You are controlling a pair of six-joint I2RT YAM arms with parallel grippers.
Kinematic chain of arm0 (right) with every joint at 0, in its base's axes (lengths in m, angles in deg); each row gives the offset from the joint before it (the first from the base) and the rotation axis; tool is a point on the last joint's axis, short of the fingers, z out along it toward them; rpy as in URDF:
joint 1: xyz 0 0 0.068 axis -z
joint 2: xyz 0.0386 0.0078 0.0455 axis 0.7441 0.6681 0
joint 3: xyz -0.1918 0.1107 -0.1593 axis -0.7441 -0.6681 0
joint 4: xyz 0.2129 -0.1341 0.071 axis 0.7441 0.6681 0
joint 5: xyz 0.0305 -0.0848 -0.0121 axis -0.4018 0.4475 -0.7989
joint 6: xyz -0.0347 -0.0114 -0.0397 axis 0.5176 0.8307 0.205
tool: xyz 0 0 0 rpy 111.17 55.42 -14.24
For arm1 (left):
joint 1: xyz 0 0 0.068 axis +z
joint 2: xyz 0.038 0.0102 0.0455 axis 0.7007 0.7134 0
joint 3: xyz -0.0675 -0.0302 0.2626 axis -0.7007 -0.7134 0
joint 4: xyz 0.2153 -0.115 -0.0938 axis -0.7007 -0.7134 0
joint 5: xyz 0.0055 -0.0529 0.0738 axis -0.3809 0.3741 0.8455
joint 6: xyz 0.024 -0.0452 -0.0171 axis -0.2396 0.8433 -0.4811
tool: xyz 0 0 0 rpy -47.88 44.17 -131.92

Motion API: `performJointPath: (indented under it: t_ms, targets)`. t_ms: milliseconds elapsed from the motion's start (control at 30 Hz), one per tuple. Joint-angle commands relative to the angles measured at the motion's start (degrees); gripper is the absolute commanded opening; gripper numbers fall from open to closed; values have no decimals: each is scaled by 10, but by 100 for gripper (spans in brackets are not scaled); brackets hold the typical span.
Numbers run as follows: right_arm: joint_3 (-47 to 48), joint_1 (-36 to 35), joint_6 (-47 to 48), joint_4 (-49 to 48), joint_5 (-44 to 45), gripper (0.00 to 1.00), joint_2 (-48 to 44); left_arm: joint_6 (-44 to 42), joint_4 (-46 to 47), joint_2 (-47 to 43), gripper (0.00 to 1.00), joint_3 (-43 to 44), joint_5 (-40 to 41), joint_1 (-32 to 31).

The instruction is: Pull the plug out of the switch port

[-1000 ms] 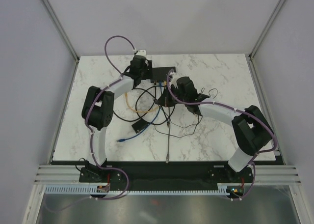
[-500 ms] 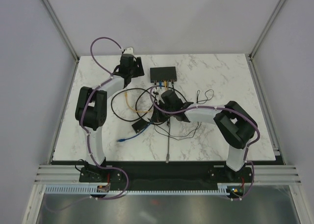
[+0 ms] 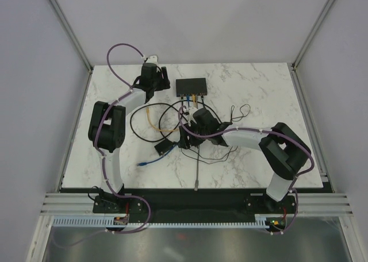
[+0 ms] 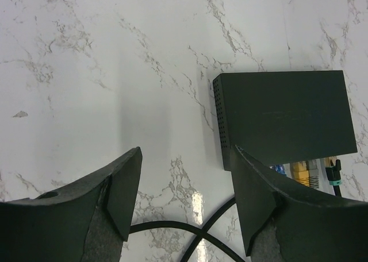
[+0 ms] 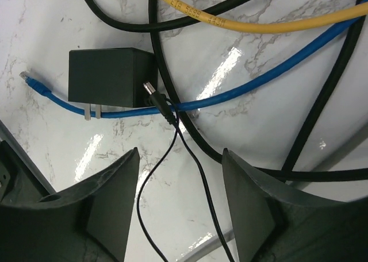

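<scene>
**Both jaws spread; switch at far middle of worktop**

Top external. The switch point(image 3: 191, 87) lies flat at the far middle of the marble worktop point(image 3: 259, 84). Its socket side faces the arm bases, and small coloured plugs are seated along that side. The left jaws sit to its left, near it but apart; they are too small here to judge their spread. The right arm reaches over the cable tangle point(image 3: 167, 115), which lies nearer than the switch. The right jaws are hidden under the wrist. A small black block point(image 3: 165, 147) lies at the near-left of the tangle.

Left wrist. The left jaws are released, fingers point(image 4: 118, 199) wide apart. Between them are only bare marble and a crossing black cable point(image 4: 190, 233). The switch lies ahead and right of the gap. The right finger overlaps the switch's near corner in this view; I cannot tell if they touch. Blue and yellow plugs point(image 4: 302, 170) sit in the sockets.

Right wrist. The right jaws are released, fingers point(image 5: 109, 210) spread. A thin black cord point(image 5: 195, 187) runs through the gap on the worktop, ungripped. It ends in a barrel plug point(image 5: 151, 91) lying loose across a blue cable point(image 5: 241, 84), tip just beside the black block. A yellow cable point(image 5: 259, 23) and thick black cables point(image 5: 328, 95) cross farther out.
</scene>
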Motion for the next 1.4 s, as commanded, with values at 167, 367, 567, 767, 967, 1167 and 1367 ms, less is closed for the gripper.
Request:
performJointPath:
  t_ms: [167,367,567,767,967,1167,1367]
  targets:
    - [-6,-2,90,7,15,72,-28,19,40,-26,70,-2,-15,2]
    - [30,-6,107,29,12,67,12,19,41,-24,70,0,-21,1]
    - [36,-17,104,19,17,66,18,24,44,-21,70,2,-29,2]
    - [60,-19,95,29,14,66,42,24,44,-20,70,1,-32,2]
    - [67,-24,90,31,4,57,66,25,44,-18,70,2,-32,2]
    - [69,-25,85,29,7,43,62,25,44,-18,70,3,-33,1]
    - [76,-24,77,26,19,24,56,26,44,-17,70,3,-33,1]
